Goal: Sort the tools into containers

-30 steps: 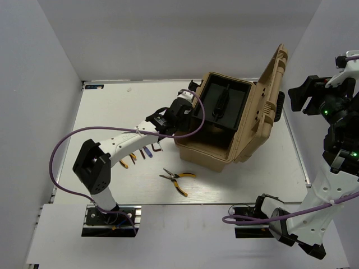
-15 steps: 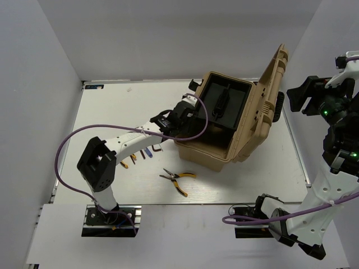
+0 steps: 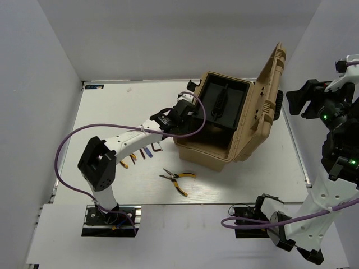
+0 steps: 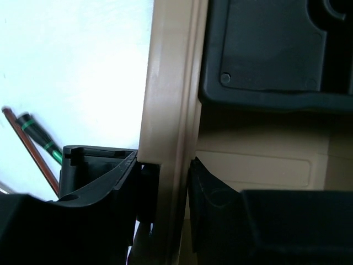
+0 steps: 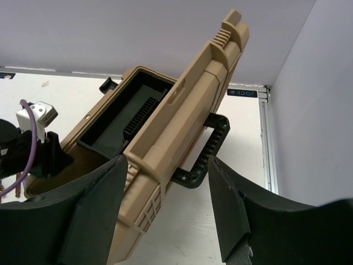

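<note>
Steadiness matters: left gripper (image 4: 165, 182) jaws clench the toolbox (image 3: 216, 154) wall, so shift it level, without tipping. Right gripper (image 5: 165, 165) jaws hang released past the table's (image 3: 112, 112) right edge.

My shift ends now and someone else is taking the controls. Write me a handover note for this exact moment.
Left gripper: shut on the left wall of the open toolbox.
Right gripper: open, empty, raised off to the right of the toolbox.
Yellow pliers lie on the table in front of the toolbox. Screwdrivers and hex keys lie partly under the left arm.
Done: toolbox is open.
Left: sort every visible tool; none shows inside the toolbox.
</note>
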{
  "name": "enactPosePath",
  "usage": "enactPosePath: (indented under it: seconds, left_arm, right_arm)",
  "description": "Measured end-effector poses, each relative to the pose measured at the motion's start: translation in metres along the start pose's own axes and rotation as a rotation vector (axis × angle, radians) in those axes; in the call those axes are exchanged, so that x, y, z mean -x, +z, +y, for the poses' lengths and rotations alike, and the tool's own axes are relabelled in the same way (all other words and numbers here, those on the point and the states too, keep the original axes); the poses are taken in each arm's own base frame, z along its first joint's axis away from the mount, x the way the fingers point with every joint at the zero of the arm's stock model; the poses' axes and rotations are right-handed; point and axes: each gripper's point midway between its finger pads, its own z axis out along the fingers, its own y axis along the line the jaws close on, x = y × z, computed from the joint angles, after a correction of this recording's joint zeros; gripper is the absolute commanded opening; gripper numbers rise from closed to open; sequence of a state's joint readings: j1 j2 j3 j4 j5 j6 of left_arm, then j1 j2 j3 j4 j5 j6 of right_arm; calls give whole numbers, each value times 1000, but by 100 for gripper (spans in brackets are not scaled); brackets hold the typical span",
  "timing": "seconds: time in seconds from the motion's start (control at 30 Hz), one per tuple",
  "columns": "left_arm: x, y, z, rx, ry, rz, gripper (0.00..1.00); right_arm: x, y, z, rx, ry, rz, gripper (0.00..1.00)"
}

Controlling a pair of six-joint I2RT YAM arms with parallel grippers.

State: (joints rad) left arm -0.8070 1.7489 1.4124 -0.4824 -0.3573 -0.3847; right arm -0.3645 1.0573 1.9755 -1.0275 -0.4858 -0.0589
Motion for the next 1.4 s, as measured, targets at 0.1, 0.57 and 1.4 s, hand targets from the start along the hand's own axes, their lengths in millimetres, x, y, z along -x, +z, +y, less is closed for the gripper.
enactPosePath:
  seconds: [0.1, 0.57, 1.4]
  left_arm:
    - [-3, -3, 1, 31, -59, 22, 0]
    - [0, -1, 1, 132, -238, 53, 0]
    - [4, 4, -2, 161, -360, 43, 0]
  right_arm:
    - [-1, -2, 1, 0, -2, -3, 66]
    - [-12, -1, 1, 1, 9, 17, 66]
    - [-18, -5, 5, 6, 13, 22, 66]
